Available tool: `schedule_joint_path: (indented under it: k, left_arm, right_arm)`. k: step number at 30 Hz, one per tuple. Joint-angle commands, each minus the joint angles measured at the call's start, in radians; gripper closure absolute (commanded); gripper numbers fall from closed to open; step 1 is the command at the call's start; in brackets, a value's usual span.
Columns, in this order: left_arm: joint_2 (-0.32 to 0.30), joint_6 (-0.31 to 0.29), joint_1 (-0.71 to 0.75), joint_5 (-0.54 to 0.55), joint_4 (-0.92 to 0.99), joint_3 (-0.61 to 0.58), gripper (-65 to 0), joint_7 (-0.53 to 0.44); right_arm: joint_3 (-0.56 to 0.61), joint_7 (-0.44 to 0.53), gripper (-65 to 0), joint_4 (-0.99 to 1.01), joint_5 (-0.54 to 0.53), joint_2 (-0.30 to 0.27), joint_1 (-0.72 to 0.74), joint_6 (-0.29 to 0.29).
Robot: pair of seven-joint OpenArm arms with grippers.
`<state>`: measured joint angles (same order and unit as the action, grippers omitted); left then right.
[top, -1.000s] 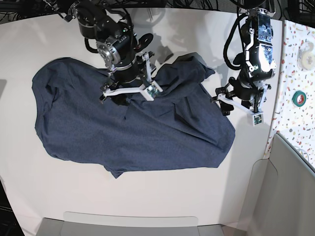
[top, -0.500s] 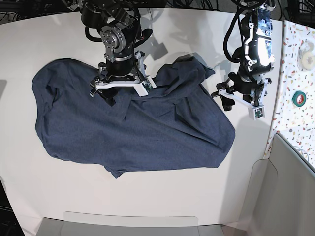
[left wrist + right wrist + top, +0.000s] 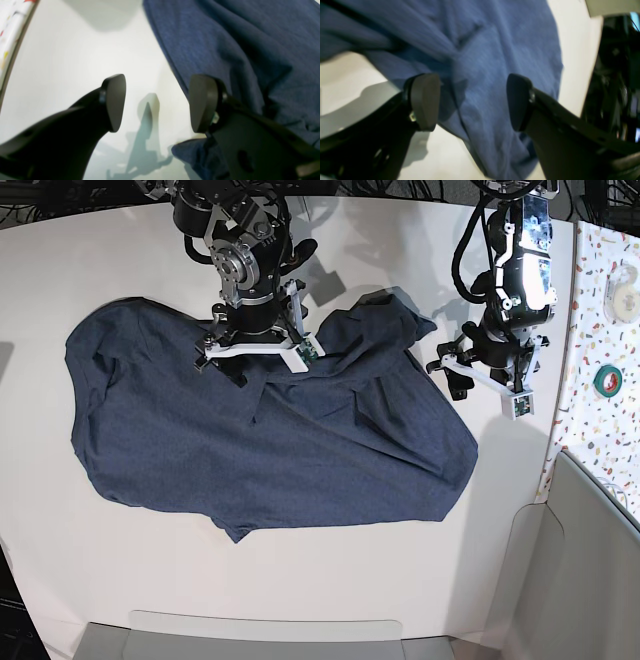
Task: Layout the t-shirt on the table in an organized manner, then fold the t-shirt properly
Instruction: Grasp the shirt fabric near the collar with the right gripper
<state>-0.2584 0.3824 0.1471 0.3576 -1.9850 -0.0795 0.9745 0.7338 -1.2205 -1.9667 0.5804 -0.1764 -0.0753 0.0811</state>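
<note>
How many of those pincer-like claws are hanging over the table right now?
2. The right end effector hangs open above the t-shirt near its upper edge. The left end effector is open beside the shirt's right edge, above bare table. Neither holds anything.

The white table [image 3: 300,580] carries the rumpled navy t-shirt [image 3: 250,440], spread flat.

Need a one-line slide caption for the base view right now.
Both open grippers, right gripper and left gripper, hover at the rumpled navy t-shirt on the white table.
</note>
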Motion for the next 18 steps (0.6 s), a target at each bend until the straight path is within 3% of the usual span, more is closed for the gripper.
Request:
schedule_joint_path:
  k: [1, 18]
  left_arm:
    - [-0.008, 0.002, -0.010, -0.004, -0.017, 0.002, -37.1, -0.019]
    - [-0.006, 0.002, 0.010, -0.002, -0.018, 0.002, -36.9, -0.019]
  right_arm:
    - [-0.007, 0.011, -39.5, 0.000, 0.019, 0.002, 0.010, -0.005]
    - [-0.015, 0.012, -39.4, 0.069, 0.023, 0.004, 0.078, -0.013]
